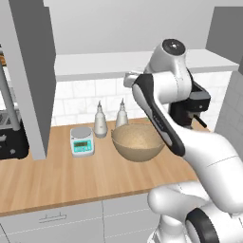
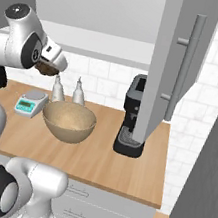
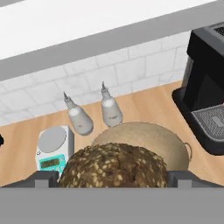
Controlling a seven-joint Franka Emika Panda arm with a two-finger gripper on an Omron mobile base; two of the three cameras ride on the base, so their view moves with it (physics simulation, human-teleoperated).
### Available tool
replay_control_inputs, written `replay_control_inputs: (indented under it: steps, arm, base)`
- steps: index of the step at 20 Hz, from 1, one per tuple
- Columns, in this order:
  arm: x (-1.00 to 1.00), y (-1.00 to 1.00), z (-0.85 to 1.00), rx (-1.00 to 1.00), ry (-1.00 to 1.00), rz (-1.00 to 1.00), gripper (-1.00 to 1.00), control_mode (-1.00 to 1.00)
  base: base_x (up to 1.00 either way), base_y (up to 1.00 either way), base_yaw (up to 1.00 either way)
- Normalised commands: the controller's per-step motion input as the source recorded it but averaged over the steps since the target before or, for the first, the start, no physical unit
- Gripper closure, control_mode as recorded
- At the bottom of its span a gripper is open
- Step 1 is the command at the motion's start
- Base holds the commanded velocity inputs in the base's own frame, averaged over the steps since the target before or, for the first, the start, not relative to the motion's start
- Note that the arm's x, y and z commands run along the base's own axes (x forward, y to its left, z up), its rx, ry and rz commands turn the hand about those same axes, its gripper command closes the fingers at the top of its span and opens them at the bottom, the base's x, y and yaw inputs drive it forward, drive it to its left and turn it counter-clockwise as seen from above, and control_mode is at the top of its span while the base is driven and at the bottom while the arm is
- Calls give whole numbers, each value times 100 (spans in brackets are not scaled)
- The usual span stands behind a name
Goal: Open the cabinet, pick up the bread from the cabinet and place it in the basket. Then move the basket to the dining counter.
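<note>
The bread (image 3: 113, 165), a dark brown seeded lump, sits between my gripper's (image 3: 113, 180) two fingertips (image 3: 43, 178), which press on its sides. From the right base view the gripper (image 2: 46, 67) hangs with the bread (image 2: 47, 69) just above and left of the tan basket (image 2: 68, 120). The basket (image 1: 137, 142) stands on the tile-backed wooden counter, its rim (image 3: 170, 142) right under the bread. Both cabinet doors stand open: one (image 1: 33, 71) at the left, one (image 2: 176, 57) with its silver bar handle at the right. The dining counter is out of view.
Left of the basket are a small kitchen scale (image 1: 82, 141) and two white bottles (image 1: 100, 121). A black coffee machine (image 2: 132, 117) stands right of the basket, under the open door. A dark toaster (image 1: 9, 135) is at the far left. Grey drawers (image 1: 52, 218) run below the counter.
</note>
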Motion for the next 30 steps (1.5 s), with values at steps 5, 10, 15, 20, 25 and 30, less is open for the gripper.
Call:
replay_control_inputs:
  steps: [5,10,15,20,25,30]
  arm:
    - [-25,0,-99,0,7,10,100,-100]
    - [0,0,-92,-2,9,6,100,-100]
    - [51,-4,-62,-4,18,0,100,-100]
    - [74,-22,-20,0,19,0,100,-100]
    - [44,-13,-20,0,32,0,100,-100]
    - [19,0,-35,-4,31,0,100,-100]
  base:
    - [0,0,0]
    - [0,0,0]
    - [0,0,0]
    - [0,0,0]
    - [0,0,0]
    - [0,0,0]
